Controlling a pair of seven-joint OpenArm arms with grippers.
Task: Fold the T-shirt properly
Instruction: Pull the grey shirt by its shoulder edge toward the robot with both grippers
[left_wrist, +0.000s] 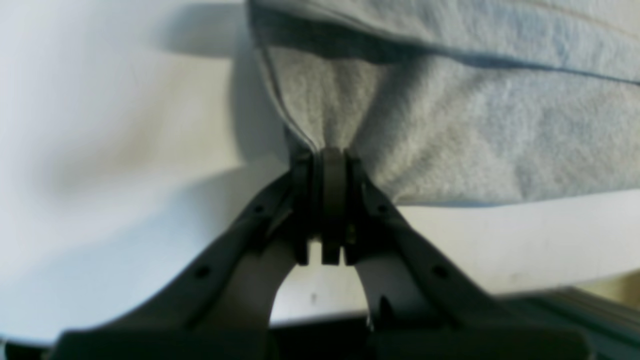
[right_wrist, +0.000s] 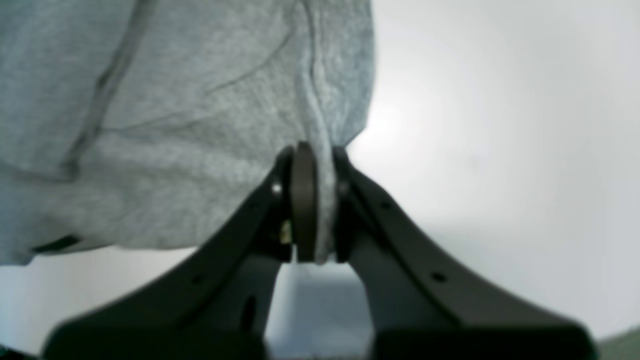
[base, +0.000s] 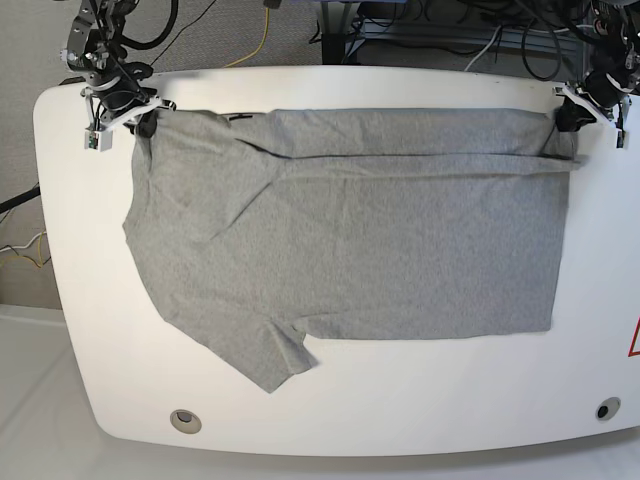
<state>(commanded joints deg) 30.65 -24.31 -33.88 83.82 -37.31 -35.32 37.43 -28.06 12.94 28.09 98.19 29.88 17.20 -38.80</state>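
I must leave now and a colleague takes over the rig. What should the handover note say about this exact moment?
Left gripper: shut on the T-shirt, at its far corner on the base view's right.
Right gripper: shut on the T-shirt, at the far corner on the base view's left.
T-shirt: spread on the white table, plain grey side up; one sleeve lies out near the front edge.
Done: both far corners gripped; a narrow strip along the far edge looks turned over.
Left: the folds themselves.

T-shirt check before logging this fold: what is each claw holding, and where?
Both hold the T-shirt: left claw pinches its far hem-side corner, right claw its far shoulder-side corner.
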